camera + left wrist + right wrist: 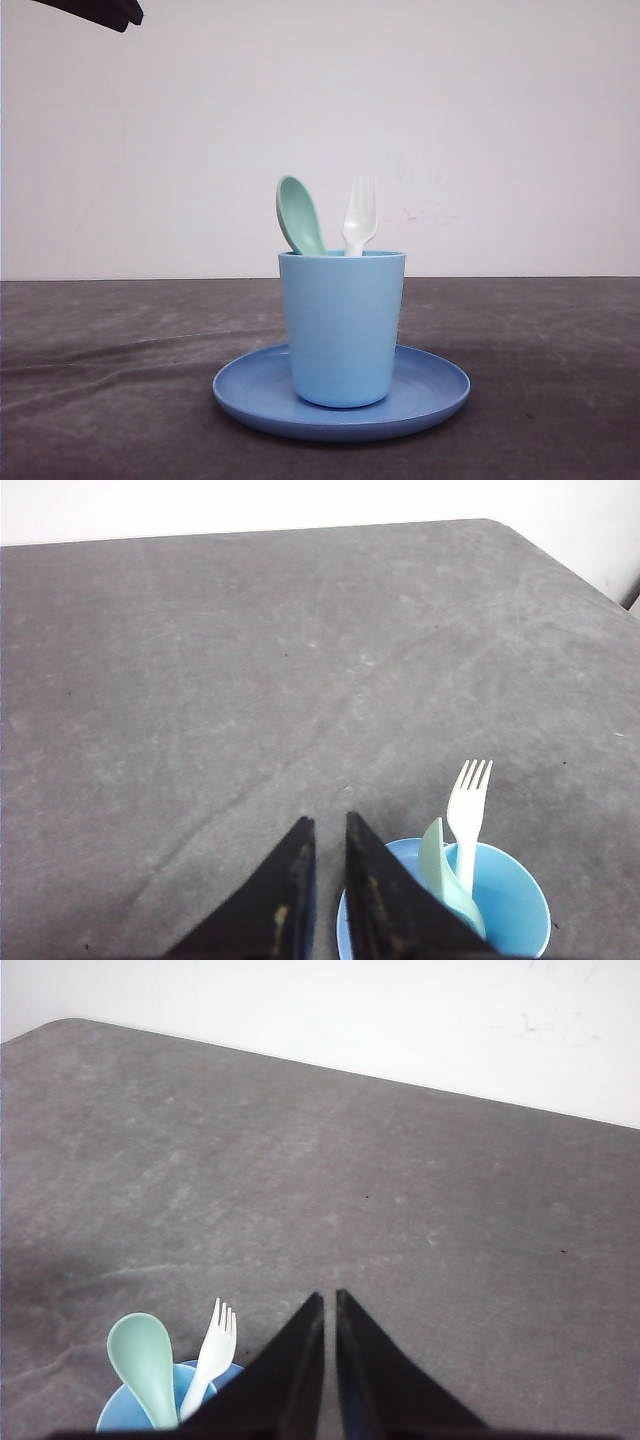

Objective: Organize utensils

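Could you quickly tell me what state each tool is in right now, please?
Left tool: closed, holding nothing, high above the table, left of the cup.
Right tool: closed, holding nothing.

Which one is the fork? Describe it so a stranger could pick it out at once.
Start at the round blue plate in the middle of the grey table; a light blue cup stands on it. Two utensils stick up out of the cup. The fork is the white one with tines, right of the mint-green spoon with its oval bowl.
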